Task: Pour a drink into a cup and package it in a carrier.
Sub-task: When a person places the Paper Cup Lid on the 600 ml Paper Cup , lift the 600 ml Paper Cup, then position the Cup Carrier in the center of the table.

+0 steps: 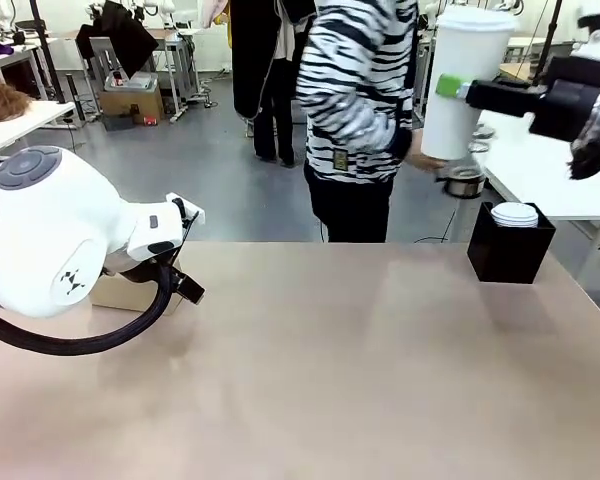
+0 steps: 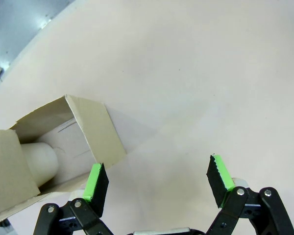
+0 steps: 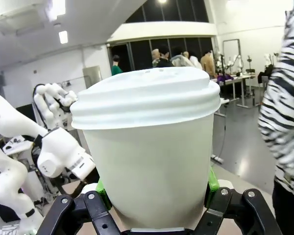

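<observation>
Cup (image 1: 470, 90), lid (image 1: 477, 20) on, sits clamped in the right hand (image 1: 450, 88) up high; left hand (image 2: 157, 178) gapes wide, holding nothing, just beside the carrier (image 2: 93, 132) on the bench (image 2: 210, 73).

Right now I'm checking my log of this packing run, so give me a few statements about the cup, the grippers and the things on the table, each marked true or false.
1. The right gripper is shut on the white cup and holds it up above the table. True.
2. The cup has no lid. False: a white lid sits on top of it.
3. The left gripper is open with nothing between its fingers. True.
4. The black box stands beside the left arm. False: it stands at the table's far right; the thing by the left arm is the brown carrier.
</observation>
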`<state>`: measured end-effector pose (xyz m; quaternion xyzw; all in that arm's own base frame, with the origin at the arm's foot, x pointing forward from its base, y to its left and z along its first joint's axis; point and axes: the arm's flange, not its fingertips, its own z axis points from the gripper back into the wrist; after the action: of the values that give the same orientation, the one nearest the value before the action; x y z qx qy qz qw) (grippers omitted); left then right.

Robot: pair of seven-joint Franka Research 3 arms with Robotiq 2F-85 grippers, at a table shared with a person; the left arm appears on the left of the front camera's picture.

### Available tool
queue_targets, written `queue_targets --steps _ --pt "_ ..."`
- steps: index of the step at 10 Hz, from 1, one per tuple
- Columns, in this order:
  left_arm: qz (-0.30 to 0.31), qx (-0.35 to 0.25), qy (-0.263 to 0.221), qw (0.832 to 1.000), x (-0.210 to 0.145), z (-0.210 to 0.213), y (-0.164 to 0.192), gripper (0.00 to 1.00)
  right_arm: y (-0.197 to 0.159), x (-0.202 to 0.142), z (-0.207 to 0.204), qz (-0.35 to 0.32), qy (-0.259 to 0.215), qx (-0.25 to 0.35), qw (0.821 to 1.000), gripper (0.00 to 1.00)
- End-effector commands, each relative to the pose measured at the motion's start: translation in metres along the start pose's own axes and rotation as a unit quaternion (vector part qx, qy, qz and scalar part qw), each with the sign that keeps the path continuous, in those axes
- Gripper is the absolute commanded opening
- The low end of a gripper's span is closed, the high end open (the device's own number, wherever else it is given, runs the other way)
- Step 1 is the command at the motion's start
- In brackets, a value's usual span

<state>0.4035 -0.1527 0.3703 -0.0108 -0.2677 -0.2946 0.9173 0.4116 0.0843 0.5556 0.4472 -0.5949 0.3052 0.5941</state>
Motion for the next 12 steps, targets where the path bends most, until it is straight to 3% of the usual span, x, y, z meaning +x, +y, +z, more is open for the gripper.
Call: queue_targets --steps 1,10,12 --pt "0.001 -0.001 0.000 1.000 -0.001 0.000 0.001 1.00 -0.009 -0.008 -0.003 0.004 -0.007 -0.002 1.000 0.80" --pt "0.000 0.000 0.000 1.000 0.000 0.000 0.000 1.00 -0.009 -0.008 -0.003 0.004 -0.007 -0.002 1.000 0.80" --pt "-0.006 0.019 0.004 1.000 0.016 0.037 0.000 1.00 -0.009 -0.008 -0.003 0.004 -0.007 -0.002 1.000 0.80"
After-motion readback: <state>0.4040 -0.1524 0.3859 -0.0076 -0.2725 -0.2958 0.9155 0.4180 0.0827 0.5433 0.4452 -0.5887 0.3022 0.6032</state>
